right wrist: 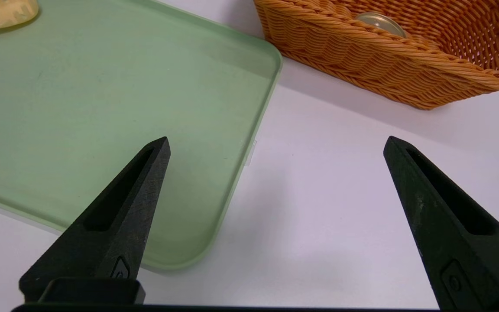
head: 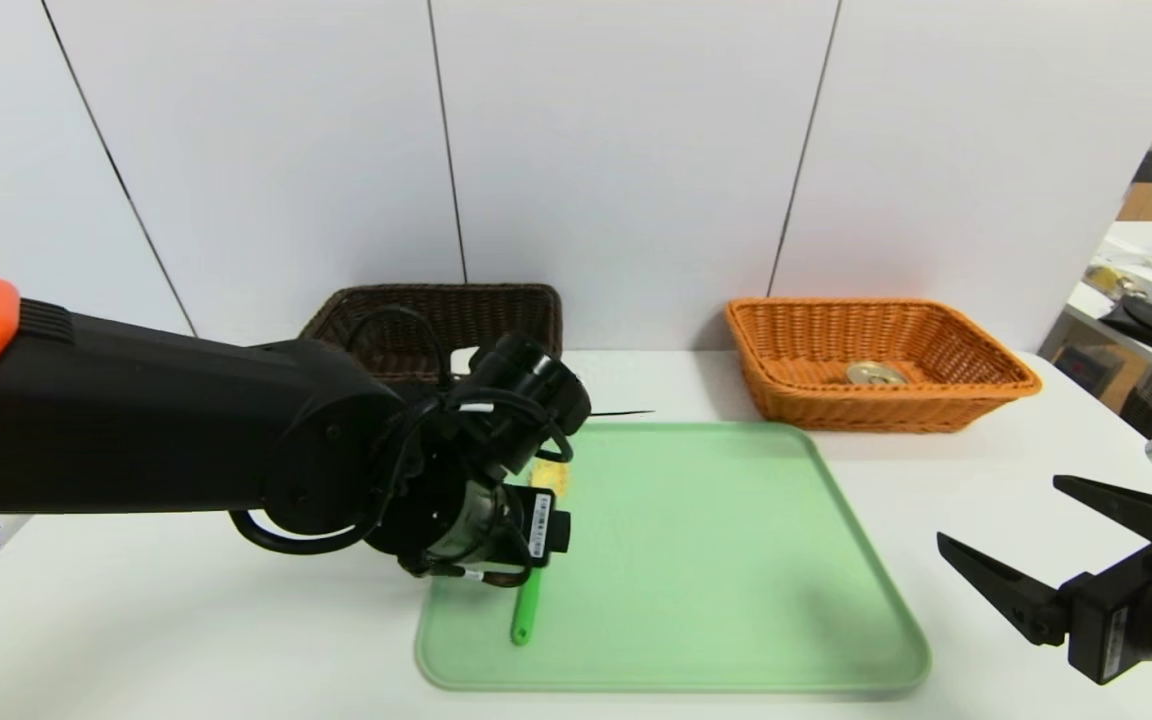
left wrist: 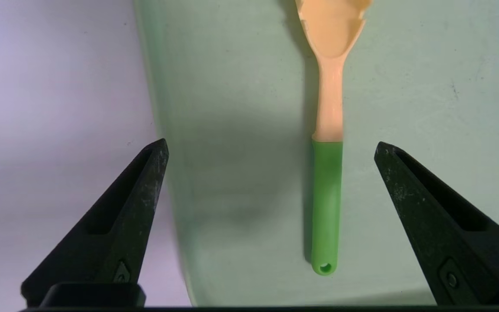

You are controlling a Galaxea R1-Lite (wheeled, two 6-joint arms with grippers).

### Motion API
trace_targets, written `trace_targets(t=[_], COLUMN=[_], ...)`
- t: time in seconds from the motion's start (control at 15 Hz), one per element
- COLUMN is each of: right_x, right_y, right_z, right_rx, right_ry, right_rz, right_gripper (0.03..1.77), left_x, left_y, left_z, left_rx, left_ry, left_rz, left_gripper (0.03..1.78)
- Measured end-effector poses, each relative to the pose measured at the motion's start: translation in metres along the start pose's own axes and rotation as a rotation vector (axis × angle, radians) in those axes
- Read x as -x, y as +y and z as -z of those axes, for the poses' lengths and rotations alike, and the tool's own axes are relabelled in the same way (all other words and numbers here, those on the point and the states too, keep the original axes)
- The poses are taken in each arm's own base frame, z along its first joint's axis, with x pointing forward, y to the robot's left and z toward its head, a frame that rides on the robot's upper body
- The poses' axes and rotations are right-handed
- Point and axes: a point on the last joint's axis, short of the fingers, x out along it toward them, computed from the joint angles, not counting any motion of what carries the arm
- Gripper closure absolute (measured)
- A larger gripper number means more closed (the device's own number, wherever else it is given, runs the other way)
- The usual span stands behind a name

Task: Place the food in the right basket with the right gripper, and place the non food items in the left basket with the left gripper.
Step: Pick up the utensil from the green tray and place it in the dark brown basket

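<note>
Head view shows our left tool poised over the fork on the tray, jaws wide, empty, straddling the handle for a pickup. Right tool idles open beside it; can sits in the orange basket.

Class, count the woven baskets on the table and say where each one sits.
2. The dark brown basket stands at the back, partly behind the left arm; the orange basket stands back right, holding a tin can.
</note>
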Motion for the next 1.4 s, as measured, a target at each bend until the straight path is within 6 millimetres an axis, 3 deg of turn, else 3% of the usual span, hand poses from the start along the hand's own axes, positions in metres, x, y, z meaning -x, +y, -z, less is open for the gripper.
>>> trace_targets(t=[0.73,1.13,1.4], right_x=[0.001,0.001,0.001], right_y=[0.001,0.001,0.001], right_z=[0.004,0.005,0.006], right_rx=[0.002,0.000,-0.001], right_ry=[0.012,0.016,0.016], right_rz=[-0.004,-0.006,-0.008], right_gripper=[0.10,0.10,0.10], left_x=[0.026,0.030,0.021], left_y=[-0.004,-0.006,-0.010], left_z=[-0.017,-0.029,-0.033], left_rx=[-0.046,-0.065,-0.067], left_ry=[0.163,0.257,0.264], left_rz=[0.027,0.041,0.036], left_gripper=[0.12,0.12,0.12])
